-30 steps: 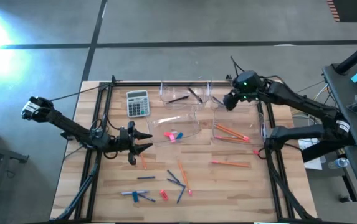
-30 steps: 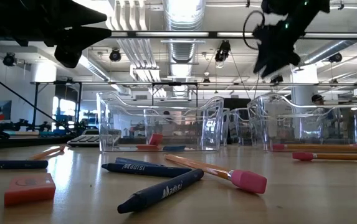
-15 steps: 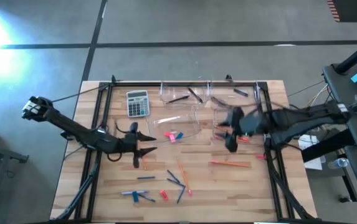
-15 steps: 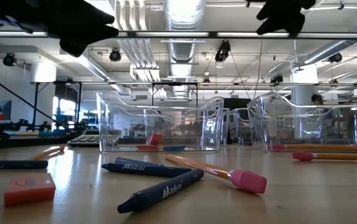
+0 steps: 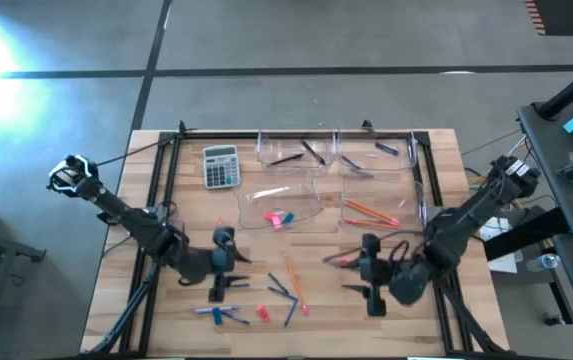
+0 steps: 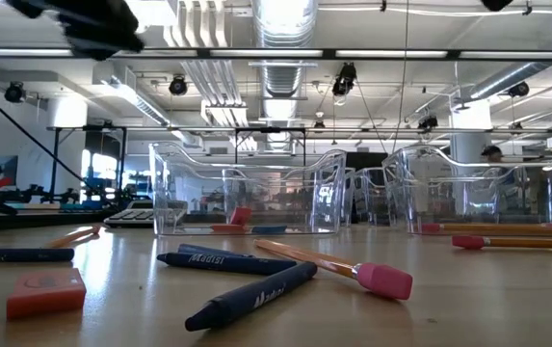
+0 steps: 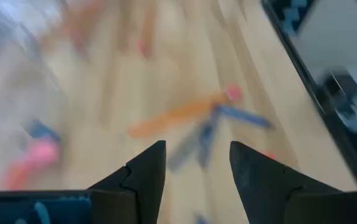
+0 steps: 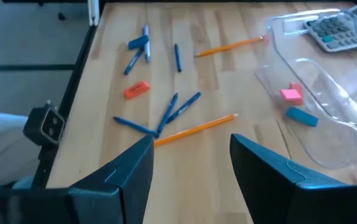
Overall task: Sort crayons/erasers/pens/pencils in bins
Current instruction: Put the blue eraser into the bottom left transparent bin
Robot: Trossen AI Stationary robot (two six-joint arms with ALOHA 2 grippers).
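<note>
Four clear bins sit at the table's far middle; the near left bin [image 5: 281, 205] holds a pink eraser [image 8: 290, 94] and a light blue eraser [image 8: 301, 116], and the near right bin [image 5: 376, 208] holds orange pencils. More pencils lie flat on the wood: one [image 5: 292, 280] at the middle and one [image 5: 344, 258] partly under my right gripper. Beside them lie a pink eraser [image 5: 263, 313] and blue sticks [image 5: 281, 290]. My left gripper [image 5: 234, 263] hovers open over the table's near left part. My right gripper [image 5: 359, 270] hovers open, pointing toward the table's left.
A grey calculator [image 5: 220, 165] lies at the far left, beside the bins. More blue sticks [image 5: 221, 315] lie near the near edge. Black frame rails [image 5: 161, 200] run along both sides of the table. Bare wood shows at the near right.
My right gripper swept from over the far right bin toward the near edge and turned to face the table's left, ending over the pencil at the near right. My left gripper moved toward the near edge and a little right. Nothing on the table moved.
</note>
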